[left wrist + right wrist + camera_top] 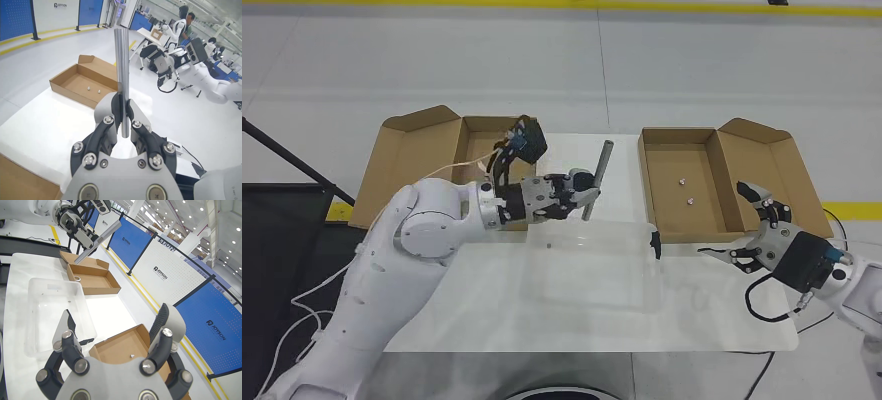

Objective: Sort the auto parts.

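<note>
Rod (122, 75) clamped in left pincer (123, 107), right pincer (115, 313) spread wide, empty

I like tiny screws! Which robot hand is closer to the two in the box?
Right. The right gripper hovers open beside their box; the left gripper is across the table, gripping a metal rod.

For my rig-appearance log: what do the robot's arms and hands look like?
The left arm and right arm are white shells. The left hand and right hand share a grey palm plate, black linkages with silver bolts, and pale fingers with ribbed black pads. A black cable loops by the right wrist.
</note>
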You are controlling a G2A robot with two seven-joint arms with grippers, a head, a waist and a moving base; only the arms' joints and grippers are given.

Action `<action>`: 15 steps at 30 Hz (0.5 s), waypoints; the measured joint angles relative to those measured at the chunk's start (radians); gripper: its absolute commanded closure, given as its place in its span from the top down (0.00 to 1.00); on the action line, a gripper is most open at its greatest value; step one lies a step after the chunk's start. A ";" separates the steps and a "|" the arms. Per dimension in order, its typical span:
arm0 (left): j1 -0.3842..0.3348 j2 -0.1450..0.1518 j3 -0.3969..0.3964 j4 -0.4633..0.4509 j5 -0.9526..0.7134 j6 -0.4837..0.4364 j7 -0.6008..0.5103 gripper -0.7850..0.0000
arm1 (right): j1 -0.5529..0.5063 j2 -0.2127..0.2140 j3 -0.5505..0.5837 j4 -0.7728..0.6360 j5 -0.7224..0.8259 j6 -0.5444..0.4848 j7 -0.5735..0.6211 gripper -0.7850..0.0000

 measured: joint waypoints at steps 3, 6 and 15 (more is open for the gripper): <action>0.008 0.005 -0.015 -0.013 0.005 -0.001 -0.012 0.00 | 0.000 0.000 0.000 0.000 0.000 0.000 0.000 1.00; 0.018 0.011 -0.038 -0.030 0.042 0.028 -0.030 0.00 | 0.000 0.000 0.000 0.000 0.000 0.000 0.000 1.00; 0.074 0.038 -0.194 -0.052 0.190 0.194 -0.034 0.00 | 0.000 0.000 0.000 0.000 0.000 0.000 0.000 1.00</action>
